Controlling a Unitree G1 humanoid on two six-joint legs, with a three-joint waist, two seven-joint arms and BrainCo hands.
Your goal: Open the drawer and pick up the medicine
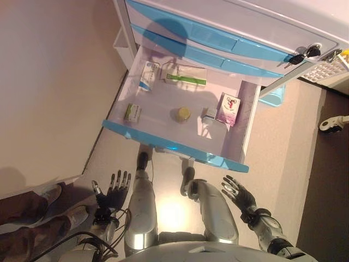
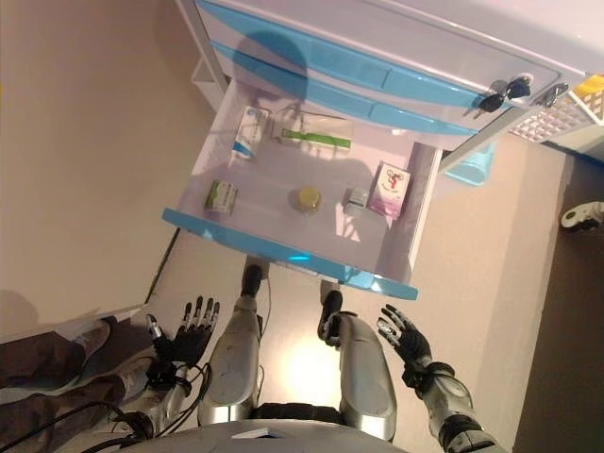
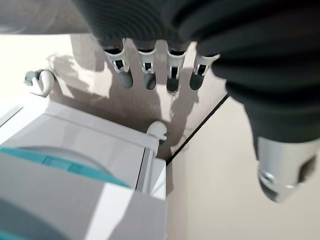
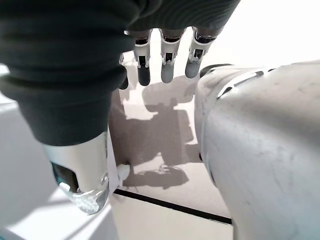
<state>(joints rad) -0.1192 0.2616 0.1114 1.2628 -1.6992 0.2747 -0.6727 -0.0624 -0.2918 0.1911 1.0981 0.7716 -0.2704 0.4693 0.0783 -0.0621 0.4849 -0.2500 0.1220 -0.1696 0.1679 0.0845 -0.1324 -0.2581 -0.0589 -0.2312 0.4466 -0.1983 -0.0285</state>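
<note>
The white drawer [image 1: 240,136] with a blue front [image 1: 174,146] is pulled out of the cabinet. Inside lie several medicines: a blue-white box [image 1: 147,75], a green-striped white box [image 1: 184,75], a small green box [image 1: 132,113], a round yellow jar [image 1: 183,113], a small grey box [image 1: 210,113] and a pink-white box [image 1: 229,108]. My left hand [image 1: 113,191] hangs open and empty low at the left, below the drawer front. My right hand [image 1: 240,195] is open and empty low at the right. Both wrist views show straight fingers [image 3: 150,75] [image 4: 167,65] holding nothing.
Closed blue-fronted drawers [image 1: 218,38] sit above the open one, with keys [image 1: 302,54] in a lock. A white basket [image 1: 327,68] and a blue container [image 1: 272,97] stand at the right. A person's legs and shoes [image 1: 38,210] are at the lower left.
</note>
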